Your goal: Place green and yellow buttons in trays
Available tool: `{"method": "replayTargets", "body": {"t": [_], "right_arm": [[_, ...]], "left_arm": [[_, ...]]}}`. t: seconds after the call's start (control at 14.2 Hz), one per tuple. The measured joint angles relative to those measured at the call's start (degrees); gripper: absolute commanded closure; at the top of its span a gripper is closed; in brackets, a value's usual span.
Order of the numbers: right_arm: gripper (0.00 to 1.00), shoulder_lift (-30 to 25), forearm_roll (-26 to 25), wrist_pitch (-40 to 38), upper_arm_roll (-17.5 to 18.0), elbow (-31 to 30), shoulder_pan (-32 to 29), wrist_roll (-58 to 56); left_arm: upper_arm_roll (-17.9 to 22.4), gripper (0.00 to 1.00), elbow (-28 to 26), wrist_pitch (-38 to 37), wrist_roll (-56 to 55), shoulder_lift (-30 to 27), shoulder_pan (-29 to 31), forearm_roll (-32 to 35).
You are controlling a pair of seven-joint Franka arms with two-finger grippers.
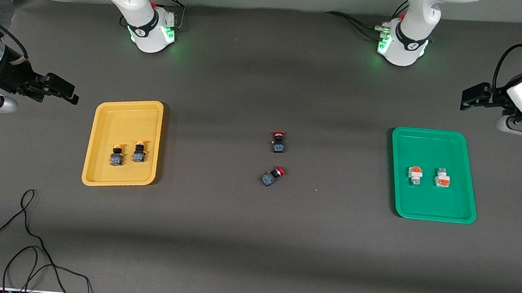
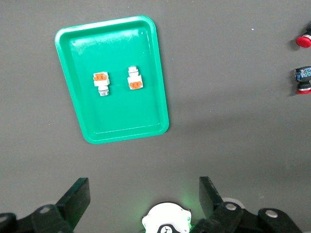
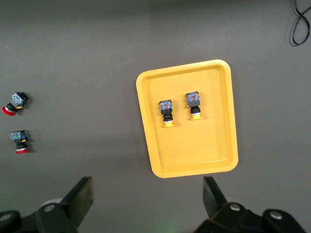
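Two yellow-capped buttons lie side by side in the mustard yellow tray. They also show in the right wrist view, in the tray. Two white-and-orange buttons lie in the green tray, and in the left wrist view in the tray. My right gripper is open and empty, raised over bare table beside the yellow tray. My left gripper is open and empty, raised beside the green tray.
Two red-capped dark switches lie mid-table between the trays; they also show in the left wrist view and the right wrist view. A loose black cable lies near the front camera at the right arm's end.
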Motion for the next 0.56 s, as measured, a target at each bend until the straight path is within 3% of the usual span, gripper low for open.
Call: {"method": "replayTargets", "body": {"t": [0.56], "right_arm": [[0.00,-5.33,-0.29,-3.55,-0.44,-0.79,-0.06,0.66]], "left_arm": [[0.16,0.00,0.00,-0.03,-0.01,0.00,0.00,0.00]]}}
